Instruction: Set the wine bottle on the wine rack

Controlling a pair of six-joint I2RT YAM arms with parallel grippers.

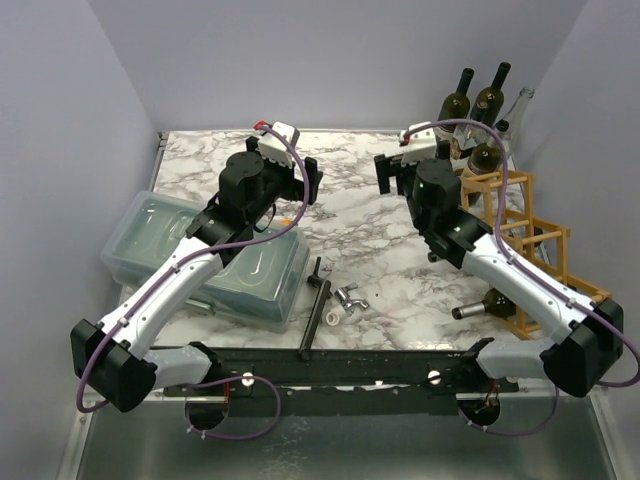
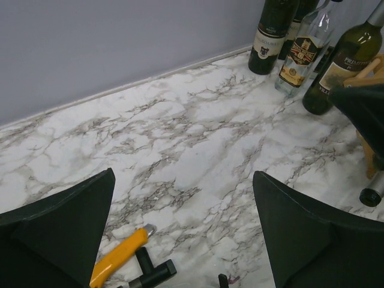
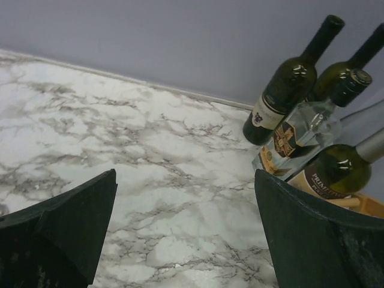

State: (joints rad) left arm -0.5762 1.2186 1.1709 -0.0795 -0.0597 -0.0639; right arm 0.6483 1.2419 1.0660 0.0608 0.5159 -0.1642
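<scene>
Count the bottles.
6. A dark bottle, a second dark bottle, two clear bottles and a green bottle stand in the far right corner; a sixth bottle lies in the wine rack. The right arm may hide more.

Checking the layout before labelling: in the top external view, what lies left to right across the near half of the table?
Clear lidded bin → black bar tool → small metal fitting → lying wine bottle → wine rack.

Wine rack (image 1: 545, 230): light-brown wooden frame of stepped open cells, positioned at the right side of the desk (image 1: 370, 225).
Racked bottle (image 1: 478, 309): dark, laid horizontally in the nearest bottom cell, neck projecting leftward.
Standing bottles (image 1: 487, 103): grouped upright at the far-right corner, beside the rack.
</scene>
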